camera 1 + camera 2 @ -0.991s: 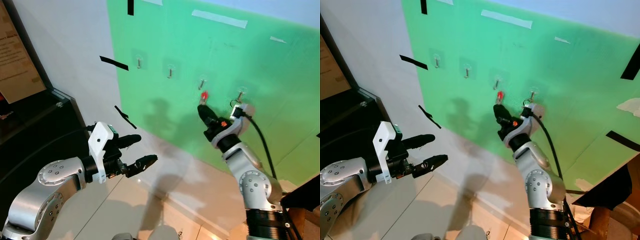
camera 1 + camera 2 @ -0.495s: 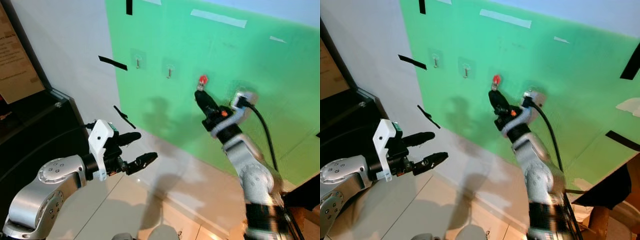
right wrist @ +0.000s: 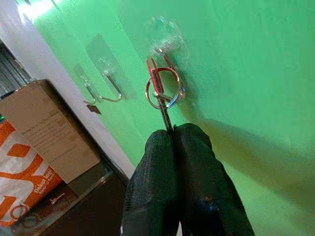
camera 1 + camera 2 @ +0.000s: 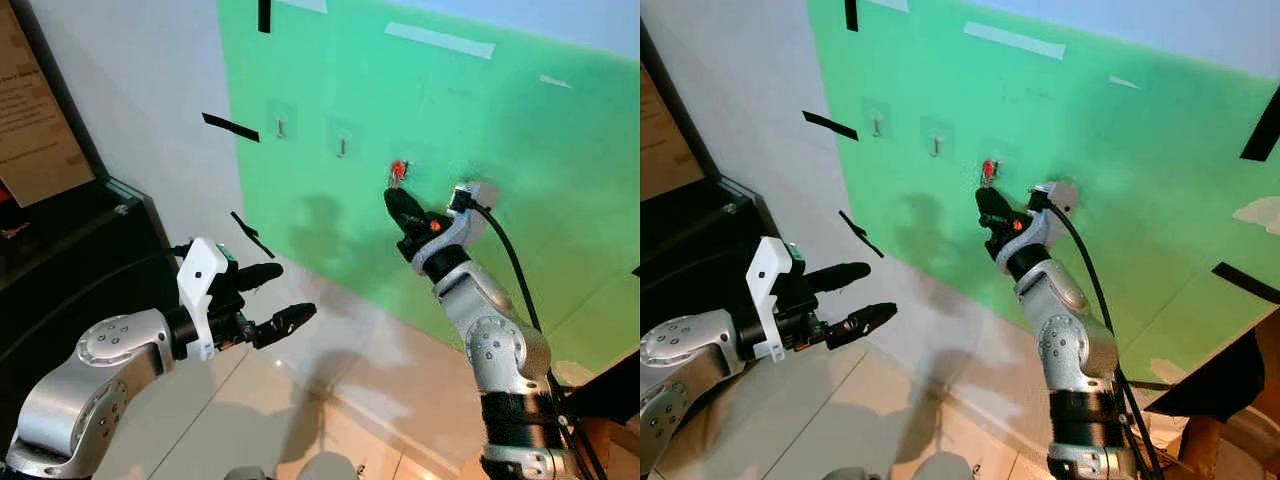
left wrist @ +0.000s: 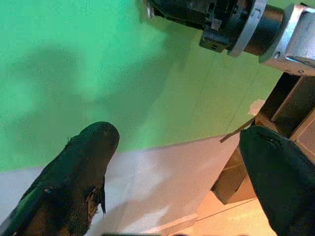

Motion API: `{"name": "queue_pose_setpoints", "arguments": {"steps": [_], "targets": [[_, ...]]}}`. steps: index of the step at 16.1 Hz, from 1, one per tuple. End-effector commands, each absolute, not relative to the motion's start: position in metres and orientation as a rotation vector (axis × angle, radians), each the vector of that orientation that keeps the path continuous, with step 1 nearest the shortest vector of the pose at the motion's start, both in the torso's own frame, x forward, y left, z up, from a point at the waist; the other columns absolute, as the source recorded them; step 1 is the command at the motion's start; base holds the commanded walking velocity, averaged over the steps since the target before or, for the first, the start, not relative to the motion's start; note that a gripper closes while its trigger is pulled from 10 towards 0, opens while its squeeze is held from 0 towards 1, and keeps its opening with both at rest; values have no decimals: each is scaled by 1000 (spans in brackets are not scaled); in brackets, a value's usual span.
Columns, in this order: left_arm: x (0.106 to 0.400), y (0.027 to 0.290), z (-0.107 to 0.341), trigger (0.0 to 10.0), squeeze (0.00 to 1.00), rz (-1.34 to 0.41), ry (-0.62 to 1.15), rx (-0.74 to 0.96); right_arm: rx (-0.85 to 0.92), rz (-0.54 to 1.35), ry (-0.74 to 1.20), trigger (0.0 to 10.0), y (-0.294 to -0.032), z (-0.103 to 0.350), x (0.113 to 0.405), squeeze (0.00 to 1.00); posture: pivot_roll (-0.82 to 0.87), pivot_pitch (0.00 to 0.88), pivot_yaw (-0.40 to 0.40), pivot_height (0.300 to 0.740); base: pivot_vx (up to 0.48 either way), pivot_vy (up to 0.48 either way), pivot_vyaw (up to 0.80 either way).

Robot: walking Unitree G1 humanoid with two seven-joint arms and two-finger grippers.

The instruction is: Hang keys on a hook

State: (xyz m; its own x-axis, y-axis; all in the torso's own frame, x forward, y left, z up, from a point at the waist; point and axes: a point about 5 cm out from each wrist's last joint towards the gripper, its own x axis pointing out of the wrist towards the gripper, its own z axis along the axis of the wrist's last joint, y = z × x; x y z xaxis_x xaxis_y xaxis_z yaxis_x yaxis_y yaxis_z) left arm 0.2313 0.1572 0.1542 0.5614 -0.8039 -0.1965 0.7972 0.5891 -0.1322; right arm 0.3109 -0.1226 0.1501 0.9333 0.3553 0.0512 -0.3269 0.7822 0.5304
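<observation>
My right gripper is raised against the green board, shut on the shaft of a small key. The key's ring and red tag lie right against the third clear-backed metal hook; I cannot tell whether the ring is over the hook's prong. In the right wrist view the black fingertips press together just below the ring. Two bare hooks are fixed further left on the board. My left gripper is held low at the left, open and holding nothing.
A black cabinet stands at the left below a brown cardboard box. Black tape strips mark the white wall. A black cable loops off my right wrist. Pale floor tiles lie below.
My right gripper carried the key up from below the hooks, then left and slightly down against the third hook. The left arm has stayed where it was.
</observation>
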Motion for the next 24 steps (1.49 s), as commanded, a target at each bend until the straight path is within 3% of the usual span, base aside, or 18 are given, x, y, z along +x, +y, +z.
{"name": "queue_pose_setpoints", "arguments": {"steps": [1,9,13,14,19,21,22,24], "targets": [[231,157,157,10000,345,-945,241,-24,524,303,131,10000,-134,133,306,0,89,0,-19,740,0,0,0],[231,155,157,10000,345,-954,239,-17,463,263,171,10000,-148,120,293,0,84,0,-17,740,0,0,0],[231,154,157,10000,345,-954,232,-11,438,286,169,10000,-143,123,295,24,87,0,-22,740,0,0,0],[231,154,157,10000,341,-954,231,-11,435,284,170,10000,-143,122,295,1000,87,0,-23,740,0,0,0],[231,154,156,10000,341,-948,228,-13,375,282,153,10000,-148,117,288,1000,81,0,-24,740,0,0,0],[239,158,156,10000,361,-849,181,33,302,260,182,10000,-155,108,283,1000,76,0,-23,740,0,0,0],[245,162,155,10000,361,-773,155,54,281,254,188,10000,-157,105,282,1000,75,0,-21,740,0,0,0],[265,191,149,10000,376,-397,85,130,223,238,193,10000,-161,100,277,1000,79,0,-23,740,0,0,0]]}}
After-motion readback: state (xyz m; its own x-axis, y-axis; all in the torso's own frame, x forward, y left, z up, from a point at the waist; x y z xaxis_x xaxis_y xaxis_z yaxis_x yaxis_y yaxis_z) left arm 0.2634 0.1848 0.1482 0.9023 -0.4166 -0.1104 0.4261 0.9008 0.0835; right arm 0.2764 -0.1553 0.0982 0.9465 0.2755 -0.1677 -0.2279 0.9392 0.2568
